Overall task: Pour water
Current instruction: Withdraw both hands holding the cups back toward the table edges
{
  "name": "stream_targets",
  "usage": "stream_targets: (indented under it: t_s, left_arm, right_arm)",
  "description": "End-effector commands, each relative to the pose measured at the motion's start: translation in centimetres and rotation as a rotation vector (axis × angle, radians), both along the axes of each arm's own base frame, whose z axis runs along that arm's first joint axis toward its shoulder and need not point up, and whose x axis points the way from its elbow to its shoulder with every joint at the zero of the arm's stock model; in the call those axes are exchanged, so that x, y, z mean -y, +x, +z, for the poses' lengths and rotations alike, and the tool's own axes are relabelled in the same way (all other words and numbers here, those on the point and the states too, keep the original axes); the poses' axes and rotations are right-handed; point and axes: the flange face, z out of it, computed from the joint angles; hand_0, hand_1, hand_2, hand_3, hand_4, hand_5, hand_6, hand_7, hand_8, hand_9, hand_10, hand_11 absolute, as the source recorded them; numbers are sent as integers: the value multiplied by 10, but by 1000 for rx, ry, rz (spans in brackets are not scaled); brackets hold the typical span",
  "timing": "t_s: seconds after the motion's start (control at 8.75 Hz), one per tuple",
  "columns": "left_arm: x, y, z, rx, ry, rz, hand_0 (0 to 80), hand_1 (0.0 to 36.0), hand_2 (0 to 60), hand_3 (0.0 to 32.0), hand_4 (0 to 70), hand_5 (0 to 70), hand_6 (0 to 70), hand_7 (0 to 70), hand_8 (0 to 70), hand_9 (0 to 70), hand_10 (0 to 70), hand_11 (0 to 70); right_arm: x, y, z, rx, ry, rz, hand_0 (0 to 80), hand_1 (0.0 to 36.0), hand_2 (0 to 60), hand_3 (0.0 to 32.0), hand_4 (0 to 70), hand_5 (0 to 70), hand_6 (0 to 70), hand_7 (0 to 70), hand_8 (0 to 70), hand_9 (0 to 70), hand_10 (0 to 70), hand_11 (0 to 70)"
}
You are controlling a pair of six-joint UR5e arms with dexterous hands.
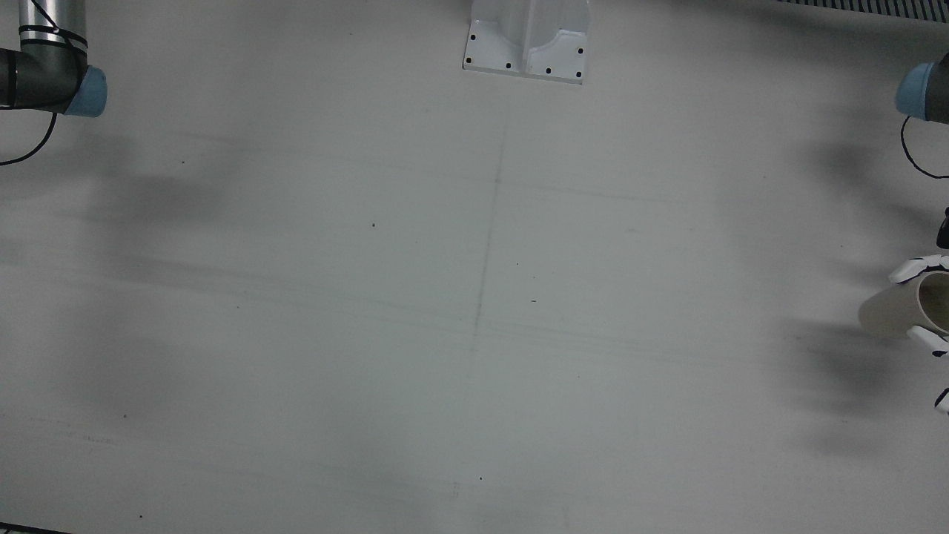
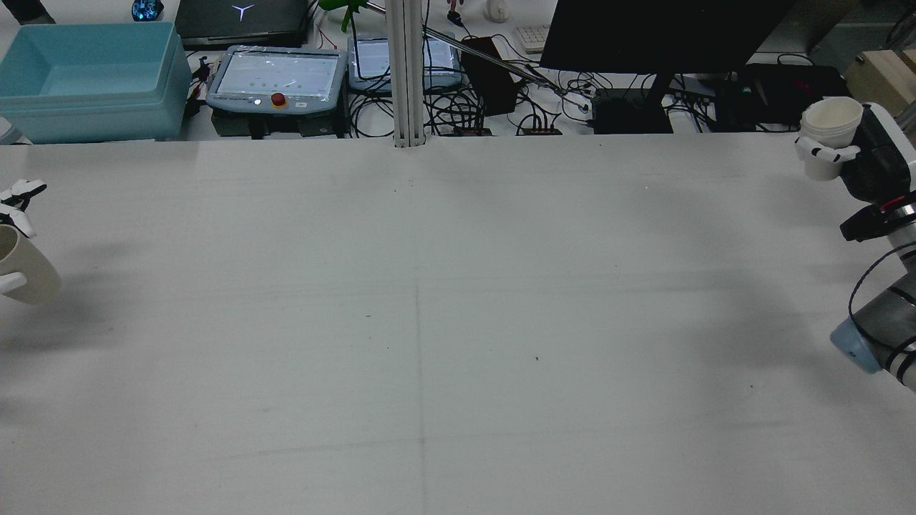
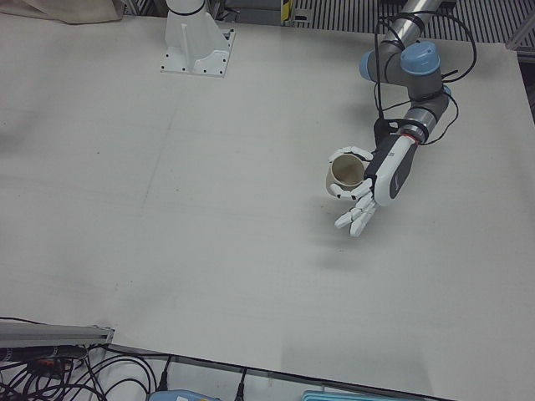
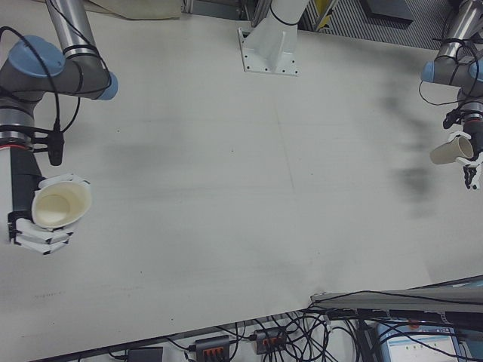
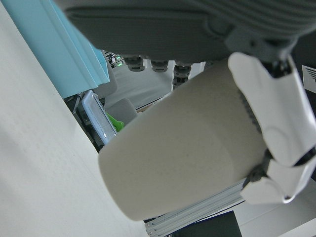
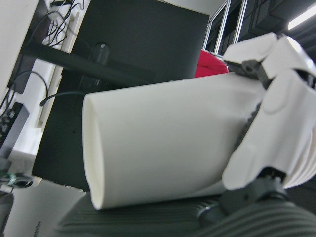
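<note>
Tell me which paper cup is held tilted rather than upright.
The beige cup in the left hand; the white cup in the right hand stands upright.

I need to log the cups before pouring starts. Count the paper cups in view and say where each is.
2. One cup is held in the left hand, lifted above the table. The other cup is held in the right hand. None stands on the table.

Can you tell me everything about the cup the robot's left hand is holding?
The cup is a plain cream paper-looking cup with no handle or lid. The left hand holds it up above the white table, well in from the table's edge, far from the other arm. White fingers wrap around its side. It is tilted, with its open mouth facing partly upward. Whether there is water inside cannot be seen.
</note>
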Motion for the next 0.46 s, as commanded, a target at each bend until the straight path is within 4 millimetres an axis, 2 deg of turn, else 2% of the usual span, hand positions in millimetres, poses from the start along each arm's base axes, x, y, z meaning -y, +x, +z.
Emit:
stream_targets:
  t_s: [0.0, 0.11, 0.23, 0.34]
  left_arm:
    - [-13, -9, 73, 136, 85, -62, 383, 352, 600, 0, 274, 700, 49, 148, 12, 35, 17, 37]
    - [-14, -10, 83, 168, 116, -83, 389, 350, 600, 0, 270, 700, 48, 149, 11, 35, 16, 35]
    - [-16, -12, 95, 192, 134, -98, 394, 344, 600, 0, 265, 700, 47, 146, 11, 33, 15, 33]
    - [-19, -15, 109, 209, 144, -107, 398, 337, 600, 0, 263, 700, 47, 145, 10, 31, 14, 32]
  right_arm:
    - [-36, 14, 100, 25, -61, 41, 474, 236, 600, 0, 700, 700, 589, 689, 700, 700, 626, 700]
    - [-40, 19, 104, 25, -68, 45, 486, 171, 468, 0, 554, 700, 377, 481, 416, 574, 346, 493]
    - [-51, 22, 112, 27, -80, 43, 455, 86, 13, 0, 246, 56, 25, 5, 0, 0, 0, 0]
    - [-51, 23, 112, 39, -80, 42, 407, 49, 0, 56, 76, 0, 0, 0, 0, 0, 0, 0]
